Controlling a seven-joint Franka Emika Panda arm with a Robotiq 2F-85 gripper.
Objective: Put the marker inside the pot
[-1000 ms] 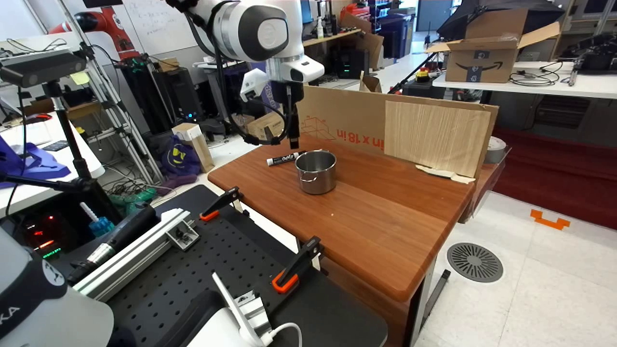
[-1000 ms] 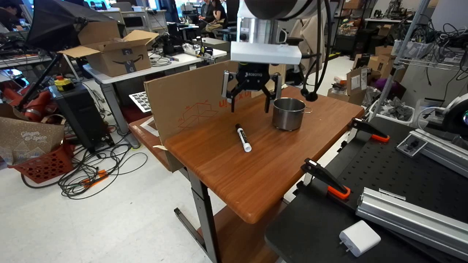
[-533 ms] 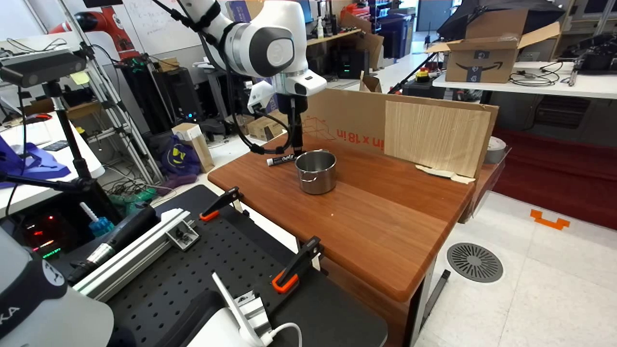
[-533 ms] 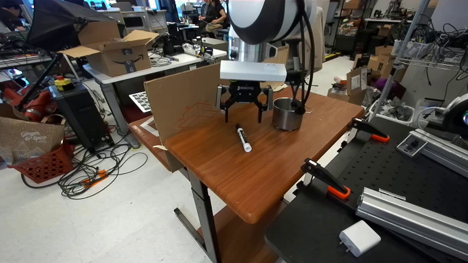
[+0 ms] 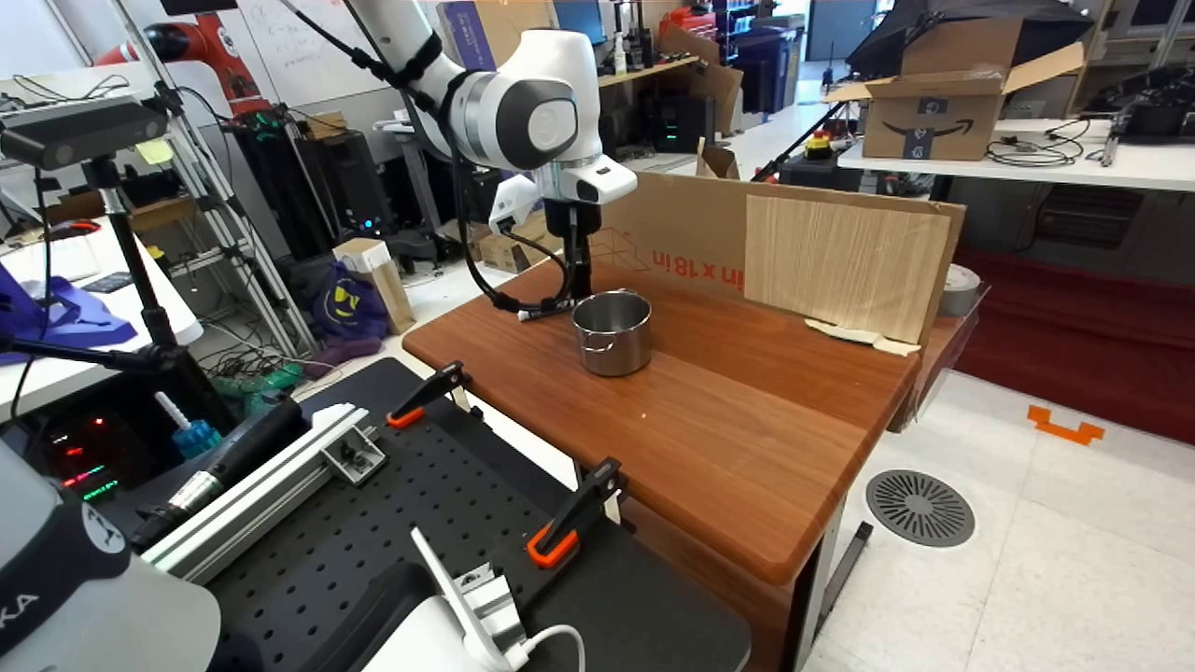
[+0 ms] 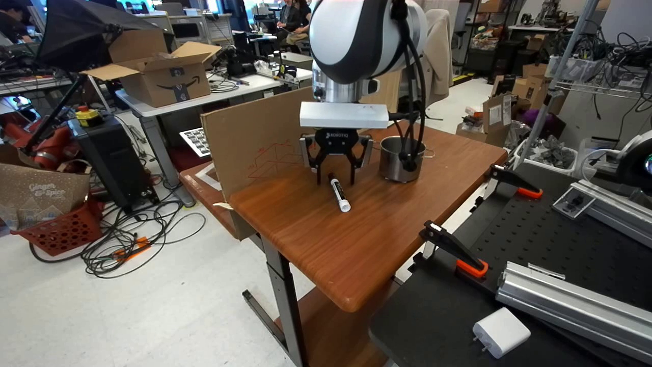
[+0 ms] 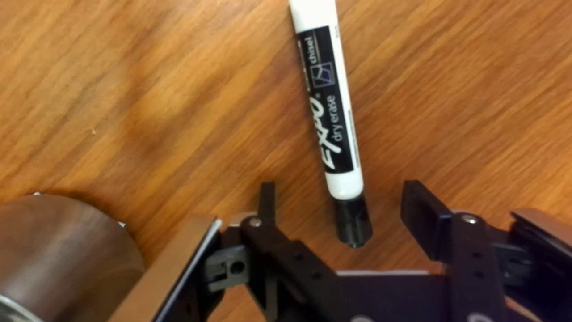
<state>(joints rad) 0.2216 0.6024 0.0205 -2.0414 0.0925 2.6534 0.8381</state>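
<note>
The marker is a white Expo pen with a black label and a black cap, lying on the wooden table. It shows in the wrist view (image 7: 328, 103) and in an exterior view (image 6: 340, 196); in an exterior view (image 5: 534, 315) mostly its white end shows, the rest hidden by a cable and the gripper. My gripper (image 7: 338, 190) is open, with the black cap between its fingers and a gap on each side. In an exterior view the fingertips (image 6: 335, 182) are low over the table. The silver pot (image 5: 612, 338) stands upright beside the gripper, also seen in an exterior view (image 6: 400, 162) and the wrist view (image 7: 67, 250).
A cardboard sheet (image 5: 681, 224) stands along the table's (image 5: 728, 411) far edge. Black clamps with orange pads (image 6: 453, 248) hold the near edge by a black perforated board (image 5: 392, 523). Cables from the arm hang in front of the pot (image 6: 411, 137).
My gripper has come down, and leftward in the view facing its open fingers, until its fingers are at the marker's cap end. The marker and the pot have not moved. The fingers have begun to close.
</note>
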